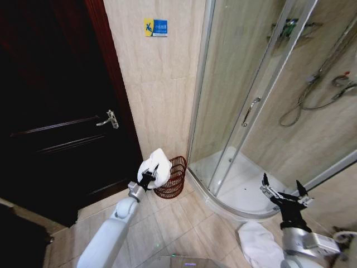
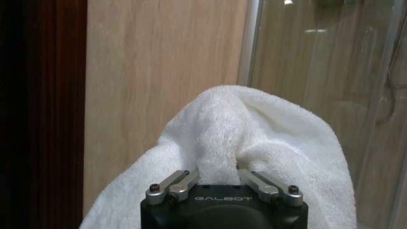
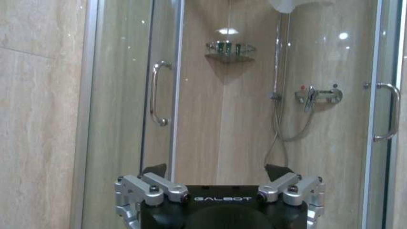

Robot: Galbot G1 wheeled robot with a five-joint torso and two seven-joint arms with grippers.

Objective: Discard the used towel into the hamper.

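**Towel poised over the hamper, drop still to come**

Beside the dark door (image 1: 61, 128) at the left of the bathroom, the robot's left arm reaches toward the tiled wall (image 1: 162, 84), its left gripper (image 1: 148, 177) clenched on a bunched white towel (image 1: 157, 166). From the wrist camera the cloth bulges up between the fingers (image 2: 181, 180) and drapes down both sides. Just beyond and below it, the hamper (image 1: 174, 180), a reddish-brown wire basket, stands on the floor against the wall, next to the curved edge of the shower enclosure (image 1: 240, 111). Judging by this, the pickup and carry are done; what remains is letting go, and the towel appears to hang over the hamper's near rim rather than squarely above its opening. Farther right, the right gripper (image 1: 283, 190) waits in front of the shower tray, spread wide and holding nothing. A second white cloth (image 1: 257, 243) lies on the floor tiles near that arm.
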